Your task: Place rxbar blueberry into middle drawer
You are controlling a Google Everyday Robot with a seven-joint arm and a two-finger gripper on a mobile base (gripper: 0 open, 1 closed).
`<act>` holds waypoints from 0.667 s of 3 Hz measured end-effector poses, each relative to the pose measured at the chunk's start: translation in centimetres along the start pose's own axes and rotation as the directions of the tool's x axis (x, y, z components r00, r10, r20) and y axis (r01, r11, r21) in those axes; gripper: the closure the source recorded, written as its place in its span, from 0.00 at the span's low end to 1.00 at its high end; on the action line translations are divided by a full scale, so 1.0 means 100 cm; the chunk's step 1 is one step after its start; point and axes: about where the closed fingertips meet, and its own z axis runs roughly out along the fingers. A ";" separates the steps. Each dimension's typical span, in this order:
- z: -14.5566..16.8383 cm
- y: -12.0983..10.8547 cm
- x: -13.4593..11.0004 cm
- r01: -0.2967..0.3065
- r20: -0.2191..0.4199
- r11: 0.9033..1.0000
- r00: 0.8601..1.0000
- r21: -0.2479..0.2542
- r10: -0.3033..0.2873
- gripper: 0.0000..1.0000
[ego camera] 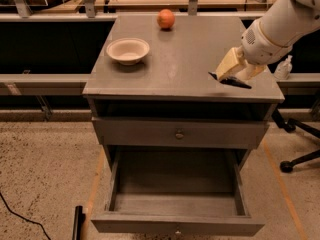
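The rxbar blueberry (242,84), a thin dark bar, is held in my gripper (233,76) just above the front right part of the grey cabinet top (190,59). The cream fingers (226,64) are shut on the bar, which sticks out below them. My white arm (280,26) comes in from the upper right. The middle drawer (175,225) is pulled out wide at the bottom of the cabinet, below and to the left of the gripper. It shows a bare deep tray.
A pale bowl (128,50) stands on the left of the top, and a round orange fruit (166,19) at the back. The upper drawer front (179,133) is closed. A chair base (295,154) is on the floor at right.
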 end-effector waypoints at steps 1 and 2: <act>0.007 0.004 0.044 -0.098 -0.076 0.995 0.993 -0.034 0.095 1.00; 0.008 0.007 0.080 -0.141 -0.138 0.989 0.981 -0.053 0.133 1.00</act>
